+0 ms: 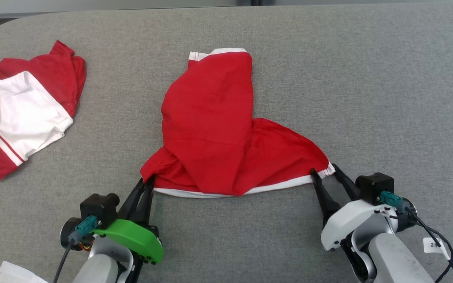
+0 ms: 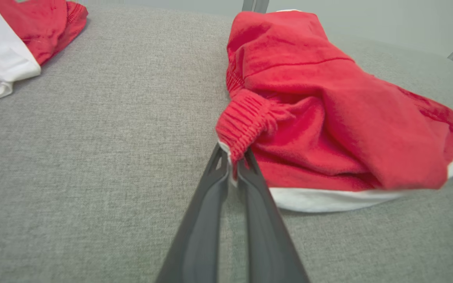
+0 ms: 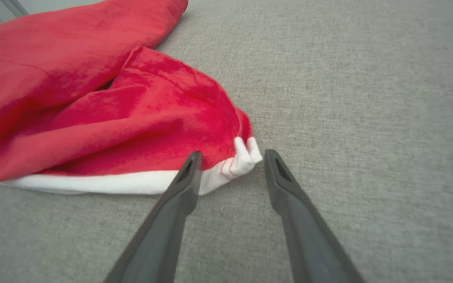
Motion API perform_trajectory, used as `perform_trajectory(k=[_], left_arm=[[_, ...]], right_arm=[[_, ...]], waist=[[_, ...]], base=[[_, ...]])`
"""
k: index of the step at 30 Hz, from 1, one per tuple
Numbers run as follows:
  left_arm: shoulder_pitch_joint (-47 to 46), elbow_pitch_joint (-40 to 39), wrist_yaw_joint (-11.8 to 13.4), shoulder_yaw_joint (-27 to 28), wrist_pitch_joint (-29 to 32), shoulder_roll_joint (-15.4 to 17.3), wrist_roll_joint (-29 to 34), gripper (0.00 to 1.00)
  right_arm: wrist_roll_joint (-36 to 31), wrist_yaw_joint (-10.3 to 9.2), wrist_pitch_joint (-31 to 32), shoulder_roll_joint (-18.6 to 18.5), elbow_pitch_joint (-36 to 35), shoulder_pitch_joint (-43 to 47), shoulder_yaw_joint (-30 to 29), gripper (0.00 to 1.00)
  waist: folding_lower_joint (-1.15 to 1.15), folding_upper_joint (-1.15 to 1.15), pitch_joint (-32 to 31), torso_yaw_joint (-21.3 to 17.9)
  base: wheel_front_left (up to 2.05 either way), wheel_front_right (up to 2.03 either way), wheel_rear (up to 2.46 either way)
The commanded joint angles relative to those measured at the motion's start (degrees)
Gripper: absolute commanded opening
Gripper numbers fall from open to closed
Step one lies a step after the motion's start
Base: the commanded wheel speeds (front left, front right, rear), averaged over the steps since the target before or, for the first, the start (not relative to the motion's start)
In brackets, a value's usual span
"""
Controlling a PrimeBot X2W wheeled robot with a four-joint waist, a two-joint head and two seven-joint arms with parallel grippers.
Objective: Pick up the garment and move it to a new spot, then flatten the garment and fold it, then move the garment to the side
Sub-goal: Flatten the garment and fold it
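Robot takes hold of laundry: a red garment [image 1: 210, 129] with a white hem [image 1: 273, 186] lies bunched at the middle of a grey fabric surface [image 1: 368, 78]. One lobe runs away from the robot and a second spreads out to the robot's right, with both grippers at the garment's near edge.

The left gripper [image 1: 146, 182] is clamped tight on the near left corner. In the left wrist view its two dark fingers [image 2: 207, 220] press together with hardly a gap. A gathered red elastic band [image 2: 242, 122] and a sliver of white edge are pinched between their tips.

At the opposite end, the right gripper [image 1: 324, 169] stands wide and holds nothing. Its fingers [image 3: 171, 212] straddle the white-trimmed right corner, which pokes into the gap between them. In the right wrist view the finger on the garment's side overlaps the hem. The outer finger is apart from the cloth, over bare surface just beside the corner.

Between the two grippers the hem runs along the surface in a shallow curve, with the red cloth heaped in folds above it. A second garment [image 1: 22, 114], red with a white panel and striped trim, lies crumpled well apart at the robot's far left.
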Motion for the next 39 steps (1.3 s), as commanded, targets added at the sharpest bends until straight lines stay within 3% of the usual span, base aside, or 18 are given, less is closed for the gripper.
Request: perform_trajectory(k=[1, 5, 9, 16, 25, 32, 39], left_arm=[[-0.86, -0.73, 0.53, 0.17, -0.56, 0.17, 0.52, 0.00], [-1.02, -3.71, 1.32, 0.45, -0.79, 0.32, 0.72, 0.00], [-2.04, -9.78, 2.94, 0.73, -0.29, 1.21, 1.86, 0.00], [-7.69, -26.65, 5.58, 1.03, 2.48, 4.01, 6.48, 0.00], [-18.56, -43.08, 6.62, 2.26, 7.36, 5.98, 10.54, 0.00], [-24.17, -41.96, 5.39, 1.59, 10.57, 4.75, 8.44, 0.00], [-34.68, -26.67, 0.97, -0.24, 8.67, 0.45, 4.53, 0.00]], right_arm=[[0.57, -0.01, -0.31, 0.05, 0.94, -0.96, 0.28, 0.00], [1.64, -0.01, -2.49, -0.87, 0.52, -1.88, 0.86, 0.00], [1.97, -0.01, -4.89, -2.21, -4.96, -2.21, 0.63, 0.00], [-0.03, -0.01, -4.23, -4.87, -23.53, -3.81, -4.34, 0.00], [-3.84, -0.01, 4.23, -6.16, -47.08, -7.47, -13.24, 0.00], [-1.83, -0.01, 8.49, -6.52, -49.16, -10.19, -16.78, 0.00], [1.03, -0.01, 8.72, -8.22, -42.37, -18.30, -16.52, 0.00]], waist=[[0.00, 0.00, -0.08, 0.13], [0.00, 0.00, -0.67, 0.06], [0.00, 0.00, -1.90, -0.51], [0.00, 0.00, -4.06, -2.62], [0.00, 0.00, -5.66, -5.63], [0.00, 0.00, -4.44, -7.19], [0.00, 0.00, -0.07, -6.88]], base=[[0.00, 0.00, 0.00], [0.00, 0.00, 0.00], [0.00, 0.00, 0.00], [0.00, 0.00, 0.00], [0.00, 0.00, 0.00], [0.00, 0.00, 0.00], [0.00, 0.00, 0.00]])
